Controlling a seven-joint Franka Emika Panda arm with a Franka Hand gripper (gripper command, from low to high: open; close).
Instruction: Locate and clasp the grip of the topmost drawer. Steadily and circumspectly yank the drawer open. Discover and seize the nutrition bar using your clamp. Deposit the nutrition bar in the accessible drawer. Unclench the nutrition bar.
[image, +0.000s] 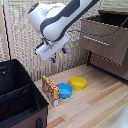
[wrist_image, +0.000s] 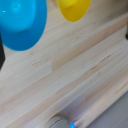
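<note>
The dark brown dresser stands at the exterior view's right. Its topmost drawer (image: 102, 37) is pulled out, showing a dark inside above the front with the silver bar handle (image: 95, 39). The nutrition bar (image: 50, 90), tan-yellow with red-orange speckles, stands upright on the wooden table beside the black box. My clamp (image: 59, 55) hangs in the air well above the bar and the bowls, its two blue-tipped fingers apart with nothing between them. The wrist view looks down on the table and shows one of my fingertips at the bottom edge, but not the bar.
A blue bowl (image: 64, 90) (wrist_image: 22, 25) and a yellow bowl (image: 77, 83) (wrist_image: 75, 9) sit right of the bar. A big black box (image: 20, 100) fills the exterior view's lower left. The lower drawer (image: 107, 63) is shut. A light wooden table (wrist_image: 75, 70) lies under everything.
</note>
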